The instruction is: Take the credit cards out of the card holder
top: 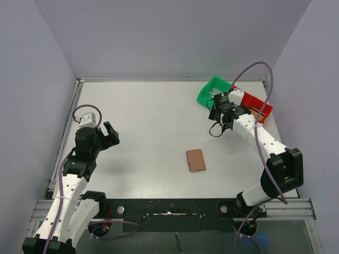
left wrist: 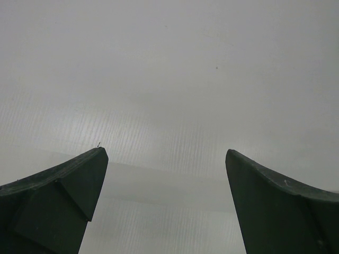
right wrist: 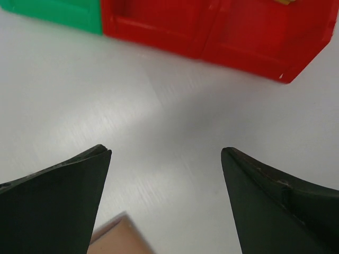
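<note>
Top external: the holder [top: 196,160] lies flat mid-surface [top: 148,127], well apart from both arms. The left gripper [top: 111,133] is spread wide at the left, and the right gripper [top: 223,112] is beside the green bin [top: 212,90] and the red bin [top: 259,105].
Left wrist: the left gripper [left wrist: 164,153] is wide, over the surface [left wrist: 169,79].
Right wrist: the right gripper [right wrist: 167,151] is wide and holds nothing; a gold card [right wrist: 286,1] edge shows in the red bin [right wrist: 212,32].
</note>
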You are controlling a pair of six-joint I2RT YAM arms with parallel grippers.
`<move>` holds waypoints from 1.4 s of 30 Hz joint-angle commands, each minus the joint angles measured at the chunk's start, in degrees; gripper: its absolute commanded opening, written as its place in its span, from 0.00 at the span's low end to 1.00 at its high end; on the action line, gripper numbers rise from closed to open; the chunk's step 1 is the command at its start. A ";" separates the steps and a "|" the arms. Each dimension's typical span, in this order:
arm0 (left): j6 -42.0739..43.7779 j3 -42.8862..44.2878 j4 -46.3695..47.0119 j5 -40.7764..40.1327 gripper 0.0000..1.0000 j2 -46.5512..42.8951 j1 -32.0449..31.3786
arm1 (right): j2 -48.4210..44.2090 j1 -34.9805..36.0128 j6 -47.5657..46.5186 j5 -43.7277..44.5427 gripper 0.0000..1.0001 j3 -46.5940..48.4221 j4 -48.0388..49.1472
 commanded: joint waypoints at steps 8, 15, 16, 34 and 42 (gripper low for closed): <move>0.68 1.49 3.30 -0.33 0.95 0.90 -0.27 | 18.42 -14.47 -7.88 -6.58 0.86 23.44 5.56; 0.67 1.41 3.37 0.08 0.95 1.25 -0.37 | 29.63 -15.72 -7.83 -11.20 0.81 36.86 1.61; 0.67 1.47 3.35 0.18 0.95 1.31 -0.38 | 30.69 -15.85 -7.79 -12.28 0.80 38.27 1.50; 0.85 1.58 4.22 0.52 0.94 2.95 -0.38 | 38.18 -17.20 -6.54 -18.15 0.54 40.46 2.61; 0.94 1.75 4.83 0.93 0.94 4.58 -0.36 | 40.19 -17.43 -7.03 -18.87 0.51 41.72 3.49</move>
